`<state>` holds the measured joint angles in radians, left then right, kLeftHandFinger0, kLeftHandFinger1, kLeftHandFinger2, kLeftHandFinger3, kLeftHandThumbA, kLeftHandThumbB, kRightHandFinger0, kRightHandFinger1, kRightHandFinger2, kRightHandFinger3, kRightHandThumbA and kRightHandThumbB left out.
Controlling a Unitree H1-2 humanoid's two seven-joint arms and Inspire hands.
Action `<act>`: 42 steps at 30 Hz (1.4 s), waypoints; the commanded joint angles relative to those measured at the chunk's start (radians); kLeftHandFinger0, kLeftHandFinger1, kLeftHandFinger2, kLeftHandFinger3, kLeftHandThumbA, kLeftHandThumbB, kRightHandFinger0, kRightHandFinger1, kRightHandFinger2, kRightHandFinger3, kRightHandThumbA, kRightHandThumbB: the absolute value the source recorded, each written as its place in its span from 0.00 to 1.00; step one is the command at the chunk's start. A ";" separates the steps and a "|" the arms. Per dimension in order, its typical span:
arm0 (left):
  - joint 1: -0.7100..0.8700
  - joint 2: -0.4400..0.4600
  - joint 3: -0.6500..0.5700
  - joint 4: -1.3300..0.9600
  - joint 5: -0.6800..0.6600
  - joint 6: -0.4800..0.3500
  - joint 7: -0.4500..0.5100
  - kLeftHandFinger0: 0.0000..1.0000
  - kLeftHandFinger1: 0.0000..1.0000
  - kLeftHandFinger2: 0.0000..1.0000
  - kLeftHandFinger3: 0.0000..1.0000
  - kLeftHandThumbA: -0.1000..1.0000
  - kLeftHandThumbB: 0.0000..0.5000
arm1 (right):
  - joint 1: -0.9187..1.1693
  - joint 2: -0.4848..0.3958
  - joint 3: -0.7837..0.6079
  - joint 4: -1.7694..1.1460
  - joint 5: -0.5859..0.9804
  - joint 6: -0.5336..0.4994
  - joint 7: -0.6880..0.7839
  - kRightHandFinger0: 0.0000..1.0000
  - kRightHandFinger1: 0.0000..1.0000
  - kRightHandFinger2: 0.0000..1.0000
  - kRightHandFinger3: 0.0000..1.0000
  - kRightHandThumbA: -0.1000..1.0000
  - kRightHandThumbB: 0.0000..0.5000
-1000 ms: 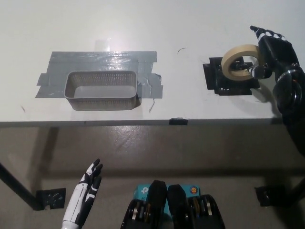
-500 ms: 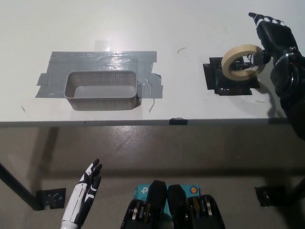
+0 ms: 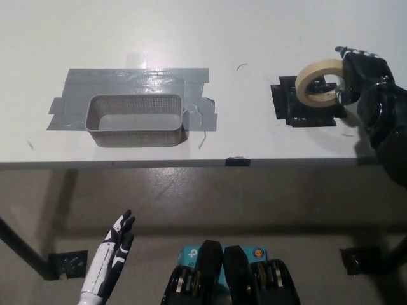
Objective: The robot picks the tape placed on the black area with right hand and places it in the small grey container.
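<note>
Tape (image 3: 322,82) tilted on black patch (image 3: 306,105), unlabelled.

White table (image 3: 191,38), grey-brown floor (image 3: 191,197) below, glare.

White table (image 3: 191,38) — grey tape patch (image 3: 137,79) stuck on it.

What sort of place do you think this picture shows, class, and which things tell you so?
Probably a robot test bench or lab: a plain white table with a grey container fixed by duct tape, a black area marking where the tape roll sits.
</note>
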<state>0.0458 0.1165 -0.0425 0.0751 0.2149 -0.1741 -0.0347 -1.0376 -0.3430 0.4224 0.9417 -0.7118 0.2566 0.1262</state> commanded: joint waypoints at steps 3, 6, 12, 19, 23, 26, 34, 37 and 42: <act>-0.015 0.012 -0.001 -0.043 0.004 -0.030 0.010 1.00 1.00 1.00 1.00 1.00 0.26 | -0.121 0.014 0.004 0.098 0.036 -0.102 -0.009 1.00 1.00 1.00 1.00 0.55 0.94; -0.015 0.008 -0.004 -0.048 0.003 -0.027 0.008 1.00 1.00 1.00 1.00 1.00 0.26 | -0.116 0.036 -0.051 0.169 0.054 -0.267 -0.354 0.55 0.60 0.71 0.80 0.28 0.76; -0.027 0.010 0.003 -0.046 -0.006 -0.029 0.008 1.00 1.00 1.00 1.00 1.00 0.25 | -0.130 0.061 -0.088 0.212 0.076 -0.455 -0.635 0.03 0.42 0.81 0.87 0.00 0.32; -0.035 0.017 -0.002 -0.063 0.001 -0.014 -0.002 1.00 1.00 1.00 1.00 1.00 0.25 | -0.133 0.082 -0.190 0.220 0.171 -0.498 -0.618 0.00 0.34 0.61 0.67 0.09 0.29; -0.037 0.018 -0.001 -0.070 -0.005 -0.010 -0.006 1.00 1.00 1.00 1.00 1.00 0.24 | -0.130 0.085 -0.205 0.225 0.170 -0.515 -0.624 0.00 0.35 0.65 0.72 0.09 0.24; -0.044 0.025 0.000 -0.070 -0.002 -0.009 -0.008 1.00 1.00 1.00 1.00 1.00 0.25 | -0.136 0.086 -0.210 0.216 0.163 -0.533 -0.630 0.00 0.37 0.67 0.74 0.09 0.19; -0.040 0.028 0.002 -0.055 0.001 -0.014 0.000 1.00 1.00 1.00 1.00 1.00 0.27 | -0.213 0.133 -0.178 0.160 0.122 -0.541 -0.633 0.00 0.31 0.61 0.62 0.11 0.14; -0.036 0.027 -0.001 -0.055 -0.004 -0.013 -0.004 1.00 1.00 1.00 1.00 1.00 0.25 | -0.233 0.156 -0.167 0.143 0.111 -0.514 -0.639 0.00 0.28 0.59 0.58 0.11 0.24; -0.029 0.021 -0.001 -0.070 -0.013 0.012 -0.007 1.00 1.00 1.00 1.00 1.00 0.28 | -0.272 0.236 -0.142 0.145 0.105 -0.499 -0.642 0.00 0.33 0.65 0.63 0.08 0.26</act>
<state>0.0213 0.1315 -0.0424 0.0437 0.2131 -0.1688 -0.0360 -1.2135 -0.1663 0.2627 1.1261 -0.6078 -0.1926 -0.4452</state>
